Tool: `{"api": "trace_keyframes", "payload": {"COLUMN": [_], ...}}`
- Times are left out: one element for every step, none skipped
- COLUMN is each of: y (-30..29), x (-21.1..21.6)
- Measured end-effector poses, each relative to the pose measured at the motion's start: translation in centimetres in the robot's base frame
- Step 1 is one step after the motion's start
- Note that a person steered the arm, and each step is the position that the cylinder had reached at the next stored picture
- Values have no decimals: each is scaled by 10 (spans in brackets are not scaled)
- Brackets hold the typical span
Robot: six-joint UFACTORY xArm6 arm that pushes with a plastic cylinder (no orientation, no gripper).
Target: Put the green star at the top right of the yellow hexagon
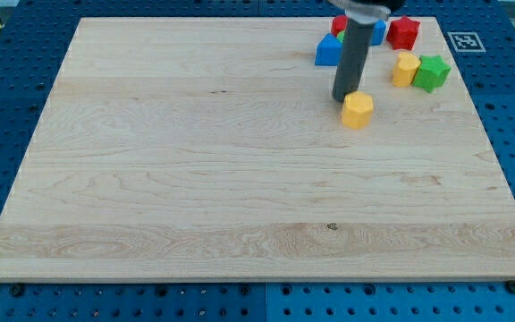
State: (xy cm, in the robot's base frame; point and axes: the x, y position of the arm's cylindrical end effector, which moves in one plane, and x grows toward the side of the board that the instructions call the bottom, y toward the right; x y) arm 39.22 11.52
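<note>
The yellow hexagon (358, 110) lies on the wooden board at the view's upper right. My tip (342, 98) stands just off its upper left edge, touching or nearly touching it. The green star (433, 72) lies further to the view's right and slightly higher, pressed against another yellow block (406, 68) on its left.
A blue block (328, 51) lies to the left of the rod. A red block (404, 32) sits near the board's top edge. Another red block (339, 24) and a blue block (378, 32) are partly hidden behind the rod. A printed marker (462, 41) is beyond the board's top right corner.
</note>
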Motion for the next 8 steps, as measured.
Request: {"api": "trace_keyframes", "payload": {"y": [8,71,153,224,228,181,118,69], "x": [16,-4,-2,-18,-45,-60,-61,-45]}}
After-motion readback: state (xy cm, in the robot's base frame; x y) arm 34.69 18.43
